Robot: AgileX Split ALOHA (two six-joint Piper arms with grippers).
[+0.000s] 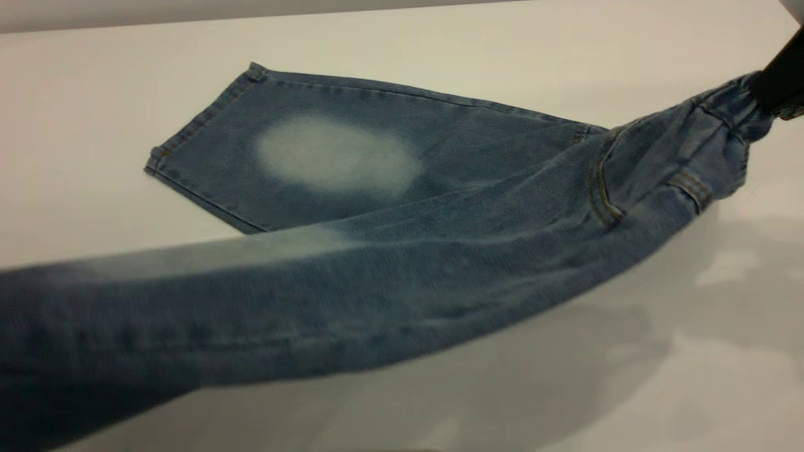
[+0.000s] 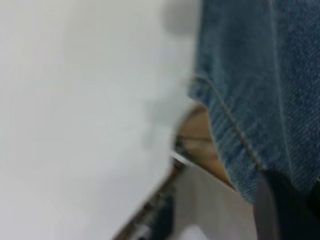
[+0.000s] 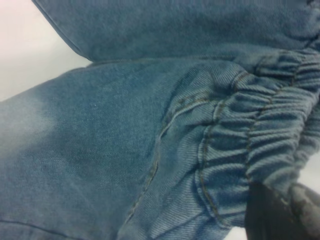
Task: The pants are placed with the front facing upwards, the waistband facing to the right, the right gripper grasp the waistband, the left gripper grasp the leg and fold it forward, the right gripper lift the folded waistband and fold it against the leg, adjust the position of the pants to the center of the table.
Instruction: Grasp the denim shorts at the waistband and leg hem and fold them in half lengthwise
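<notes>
From the exterior view, the pants [image 1: 402, 251] are blue denim with tan stitching, spread across the white table [image 1: 94, 113]: one leg lies flat toward the far side with a pale faded oval on its knee, while the nearer leg is raised off the surface and stretches as a long band from the lower left up to the right edge. There the right gripper [image 1: 779, 85] — a dark shape at the upper right — is clamped on the gathered waistband [image 1: 738, 103]. In the left wrist view, a hemmed edge of denim [image 2: 260, 100] hangs against the table [image 2: 75, 100], with the left gripper [image 2: 280, 210] clenched on the leg's cloth. The right wrist view shows the ruffled elastic waistband [image 3: 260, 145] close up — stitched rows, deep puckers — pinched by a dark finger [image 3: 275, 215].
</notes>
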